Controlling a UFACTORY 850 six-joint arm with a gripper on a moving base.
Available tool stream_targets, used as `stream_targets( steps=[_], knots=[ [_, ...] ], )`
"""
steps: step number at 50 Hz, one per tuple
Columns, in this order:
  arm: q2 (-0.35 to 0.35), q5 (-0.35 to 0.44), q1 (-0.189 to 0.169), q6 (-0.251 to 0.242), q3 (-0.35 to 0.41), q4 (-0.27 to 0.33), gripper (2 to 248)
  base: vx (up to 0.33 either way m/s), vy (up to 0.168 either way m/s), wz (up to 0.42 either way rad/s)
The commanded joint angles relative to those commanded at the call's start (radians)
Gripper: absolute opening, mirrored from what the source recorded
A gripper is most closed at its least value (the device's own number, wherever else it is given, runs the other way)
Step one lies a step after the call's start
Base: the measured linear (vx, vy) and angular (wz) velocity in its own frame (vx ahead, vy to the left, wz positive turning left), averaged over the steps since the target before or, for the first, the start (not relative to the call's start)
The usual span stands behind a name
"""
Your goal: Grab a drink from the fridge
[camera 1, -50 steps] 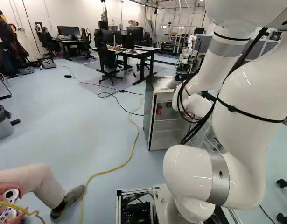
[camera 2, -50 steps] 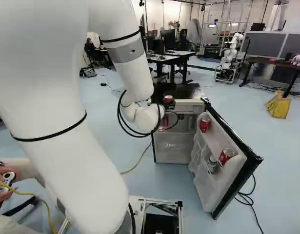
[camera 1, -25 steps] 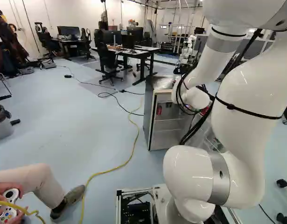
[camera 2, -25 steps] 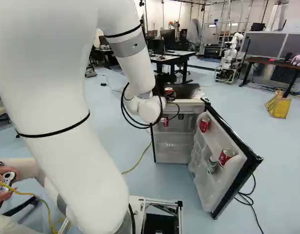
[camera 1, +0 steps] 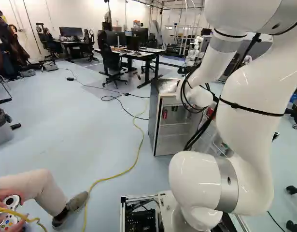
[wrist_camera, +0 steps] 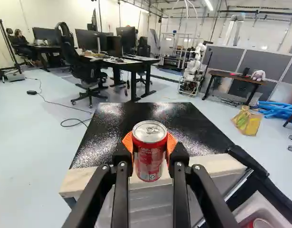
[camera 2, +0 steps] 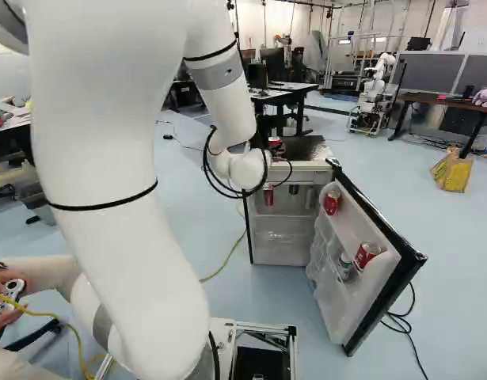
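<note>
Partly hidden, partly cut off
Glimpse little of the hand (camera 2: 279,150) past the arm (camera 2: 247,170) in the right base view, or of the fridge door (camera 2: 326,301) in the left; find a red can (wrist_camera: 260,223) cut off by the wrist view's edge.

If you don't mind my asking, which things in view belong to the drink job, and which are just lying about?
For the job:
- held can, red, gripped in the jaws
- fridge
- its open door, with more red cans

Just lying about:
- yellow cable
- yellow bag
- black office chair
</note>
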State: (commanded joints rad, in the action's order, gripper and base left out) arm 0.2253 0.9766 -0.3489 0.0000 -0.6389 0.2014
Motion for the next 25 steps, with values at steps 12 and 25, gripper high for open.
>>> stream_targets(
  steps=[12, 25],
  knots=[
    [0.046, -0.017, 0.010, 0.000, -0.053, 0.000, 88, 0.000, 0.000, 0.000],
    [0.094, -0.039, 0.020, 0.000, -0.110, -0.006, 88, 0.000, 0.000, 0.000]
  ],
)
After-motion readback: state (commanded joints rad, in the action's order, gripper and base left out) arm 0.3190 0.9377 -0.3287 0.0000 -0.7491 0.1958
